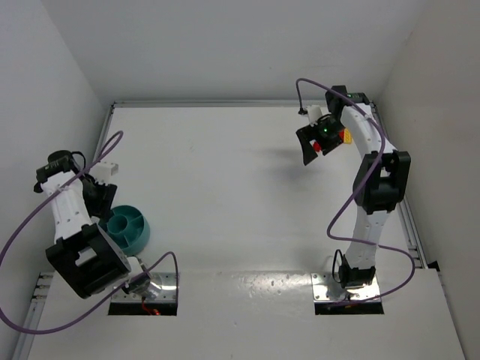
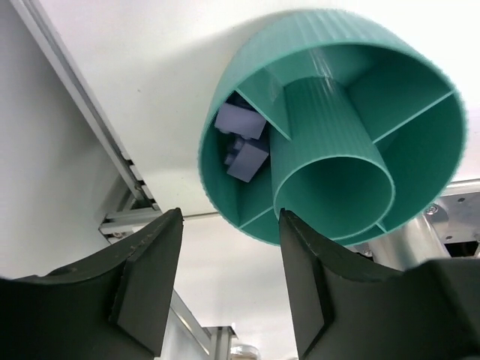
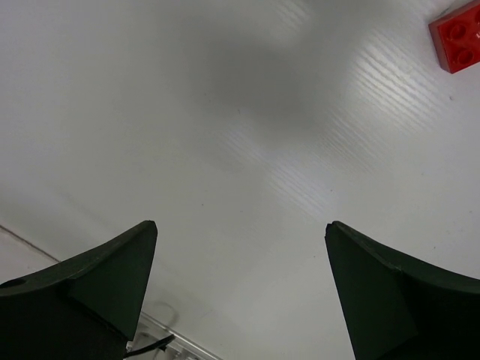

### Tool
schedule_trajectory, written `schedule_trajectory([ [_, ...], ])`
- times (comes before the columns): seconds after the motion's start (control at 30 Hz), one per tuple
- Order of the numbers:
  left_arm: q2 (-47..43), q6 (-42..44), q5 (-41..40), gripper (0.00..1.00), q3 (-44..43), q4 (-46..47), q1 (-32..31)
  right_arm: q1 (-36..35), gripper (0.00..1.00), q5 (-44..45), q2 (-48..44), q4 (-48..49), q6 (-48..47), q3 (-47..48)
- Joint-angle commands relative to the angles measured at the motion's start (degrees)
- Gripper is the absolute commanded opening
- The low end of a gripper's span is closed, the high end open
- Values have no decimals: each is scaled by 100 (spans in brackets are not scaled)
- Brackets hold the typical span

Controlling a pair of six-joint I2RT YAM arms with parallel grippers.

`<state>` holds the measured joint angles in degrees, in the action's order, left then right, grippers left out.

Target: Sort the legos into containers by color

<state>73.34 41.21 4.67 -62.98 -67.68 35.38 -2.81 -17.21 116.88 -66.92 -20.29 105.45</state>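
Note:
The round teal bowl [image 2: 352, 97] with inner dividers and a central hub fills the left wrist view; it also shows in the top view [image 1: 129, 227] at the near left. Two or three blue legos [image 2: 244, 142] lie in one of its compartments. My left gripper [image 2: 230, 219] hangs open and empty just beside the bowl's rim, also seen from above [image 1: 103, 201]. A red lego [image 3: 457, 39] lies on the table beyond my right gripper [image 3: 240, 226], which is open and empty above bare table. In the top view the right gripper [image 1: 310, 150] is at the far right, with the red lego [image 1: 318, 147] beside it.
A yellow lego [image 1: 344, 136] and a bit of red show next to the right arm's wrist, partly hidden. Metal base plates [image 1: 346, 287] hold the arms at the near edge. A metal rail [image 2: 112, 161] runs along the left wall. White walls enclose the table.

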Motion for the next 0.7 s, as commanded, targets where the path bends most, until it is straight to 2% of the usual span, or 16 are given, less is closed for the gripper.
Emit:
schedule_trajectory([
  [0.0, -57, 71, 385, 60, -731, -26, 66, 8, 92, 235, -411, 223, 69, -129],
  [0.07, -57, 10, 561, 64, -1205, -148, 66, 61, 91, 368, -473, 380, 69, -191],
  [0.1, 13, 10, 814, 70, -1773, -149, 66, 61, 91, 455, -578, 459, 122, -296],
  [0.17, 101, -52, 1175, 100, -2365, -394, 66, 114, 90, 675, -719, 792, 122, -525],
  [0.2, 171, -139, 1481, 100, -2812, -395, 5, 183, 90, 815, -780, 907, 122, -595],
  [0.3, 365, -806, 1957, 100, -3420, -334, -119, 315, 88, 1052, -886, 1084, 122, -596],
  [0.4, 549, -1623, 2203, 100, -3702, -44, -364, 543, 85, 1237, -658, 1084, 122, -333],
  [0.53, 743, -2055, 2258, 100, -4301, 70, -970, 860, 81, 1536, -579, 1356, 175, -332],
  [0.67, 541, -2398, 1793, 100, -4030, 859, -1725, 1037, 78, 1668, -307, 1594, 228, -175],
])
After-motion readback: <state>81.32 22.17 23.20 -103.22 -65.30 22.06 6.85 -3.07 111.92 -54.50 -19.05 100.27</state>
